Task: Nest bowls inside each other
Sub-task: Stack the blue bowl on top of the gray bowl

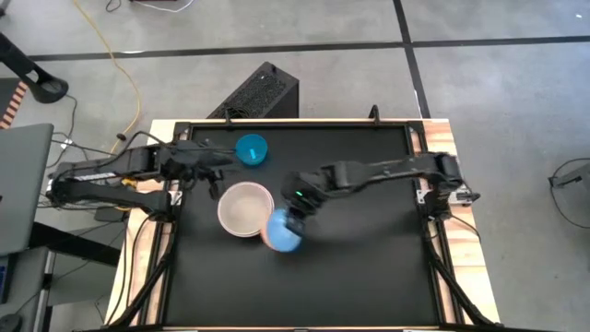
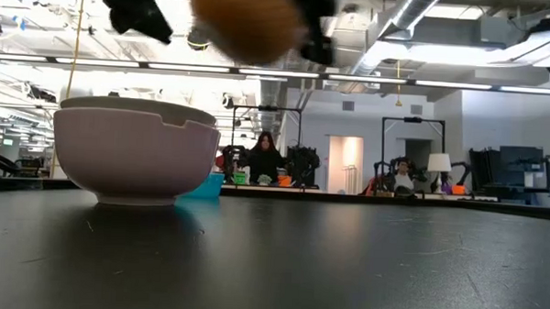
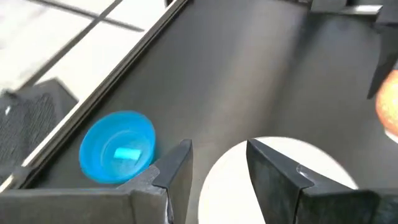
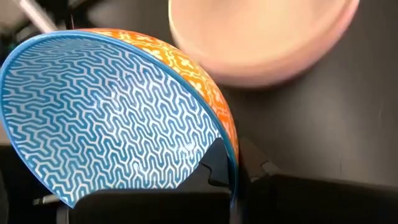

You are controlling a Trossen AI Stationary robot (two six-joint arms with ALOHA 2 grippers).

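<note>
Your right claw (image 1: pixel 293 224) was clamped on the rim of the patterned bowl (image 1: pixel 282 231), blue inside and orange outside, lifted off the counter (image 1: pixel 369 267) and tilted, just beside the pink-and-cream stack of bowls (image 1: pixel 244 208). Your left claw (image 1: pixel 214 178) hung above the stack's far edge, fingers (image 3: pixel 177 168) apart, holding nothing. The small blue bowl (image 1: pixel 252 150) sat beyond the stack, near the counter's rear edge.

patterned bowl (image 1: pixel 282 232) right of stack (image 1: pixel 244 208) | small bowl (image 1: pixel 252 150) behind
</note>
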